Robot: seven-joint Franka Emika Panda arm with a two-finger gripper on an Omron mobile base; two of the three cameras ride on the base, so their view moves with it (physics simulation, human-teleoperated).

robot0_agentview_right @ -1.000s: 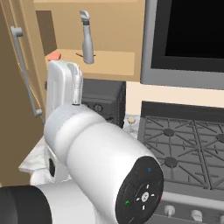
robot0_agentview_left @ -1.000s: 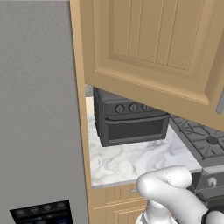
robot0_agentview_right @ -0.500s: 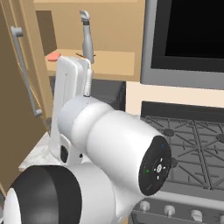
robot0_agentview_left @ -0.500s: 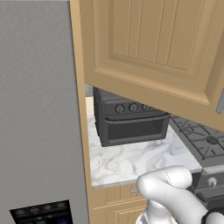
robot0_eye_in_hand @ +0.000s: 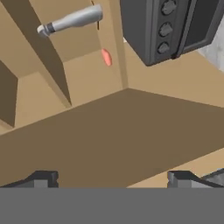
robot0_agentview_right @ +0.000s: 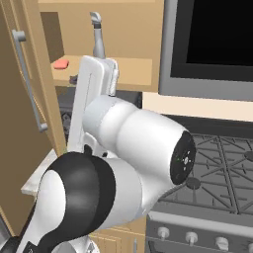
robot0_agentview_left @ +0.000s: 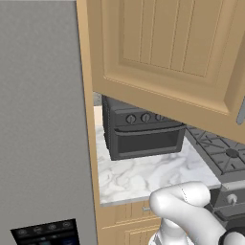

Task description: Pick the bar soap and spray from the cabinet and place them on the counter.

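in the open cabinet [robot0_agentview_right: 123,29], shelf at 12 o'clock, we'd grip the stiff, light spray [robot0_eye_in_hand: 72,20] mid-body; our end effector [robot0_eye_in_hand: 111,178] gapes wide, empty.

The left base view looks forward and down from behind the arm, close under the open cabinet [robot0_agentview_left: 167,52] door, onto the counter [robot0_agentview_left: 143,174] and a dark oven [robot0_agentview_left: 143,131]; the right base view faces the same spot from the other side, largely blocked by the arm; the hand view, rolled sideways, looks into the cabinet past the door edge; all three share the oven.
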